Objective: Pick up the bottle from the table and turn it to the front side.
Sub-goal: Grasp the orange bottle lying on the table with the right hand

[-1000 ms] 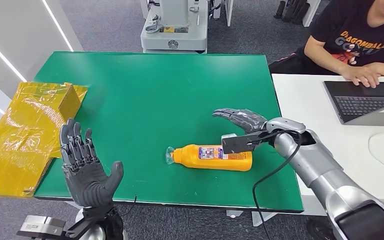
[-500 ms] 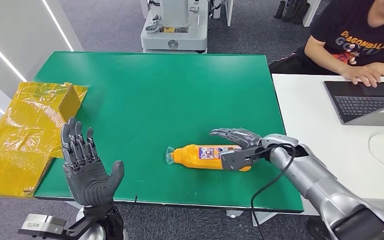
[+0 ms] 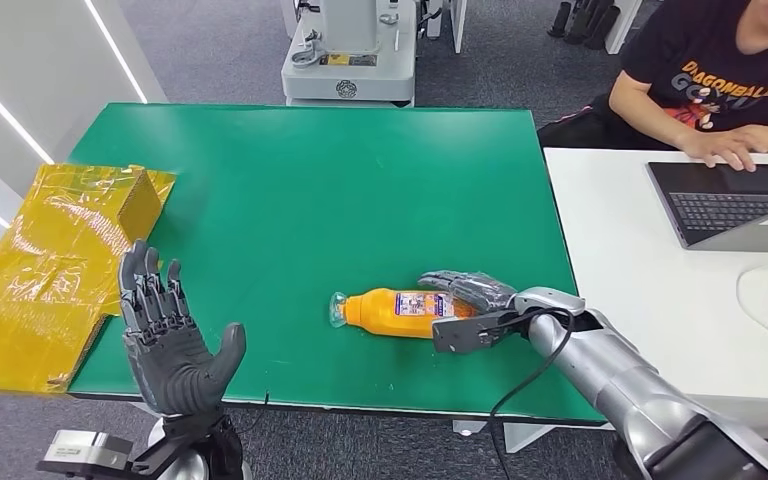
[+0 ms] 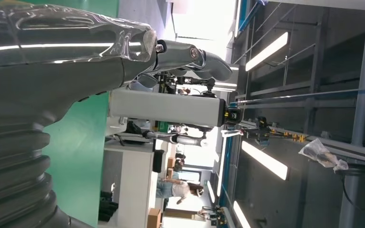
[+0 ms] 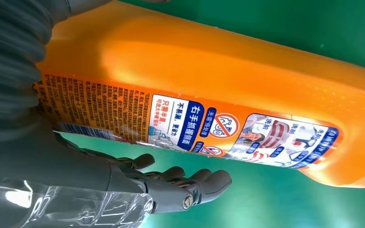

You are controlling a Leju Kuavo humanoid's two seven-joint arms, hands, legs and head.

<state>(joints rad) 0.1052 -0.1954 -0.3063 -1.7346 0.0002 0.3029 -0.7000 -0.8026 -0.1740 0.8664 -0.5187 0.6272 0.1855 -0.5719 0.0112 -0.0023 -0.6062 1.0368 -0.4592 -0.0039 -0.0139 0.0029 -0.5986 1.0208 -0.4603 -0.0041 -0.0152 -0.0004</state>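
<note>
In the head view, an orange plastic bottle with a printed label (image 3: 400, 311) is lying on its side on the green table (image 3: 290, 180), clear cap pointing left. The right hand (image 3: 465, 300) is cupping its right end; full grip unclear. The left hand (image 3: 170, 335) is hovering spread and empty near the cardboard box covered in shiny yellow tape.

In the right wrist view, the dark fingers (image 5: 171, 183) are reaching alongside the bottle (image 5: 218, 90), apart from it.

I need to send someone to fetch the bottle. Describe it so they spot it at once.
Go to the green table and look at its near right part. There an orange bottle lies on its side, its clear cap pointing left and its printed label facing up. The right robot hand is at its base end, and it is the one orange thing on the green.
</note>
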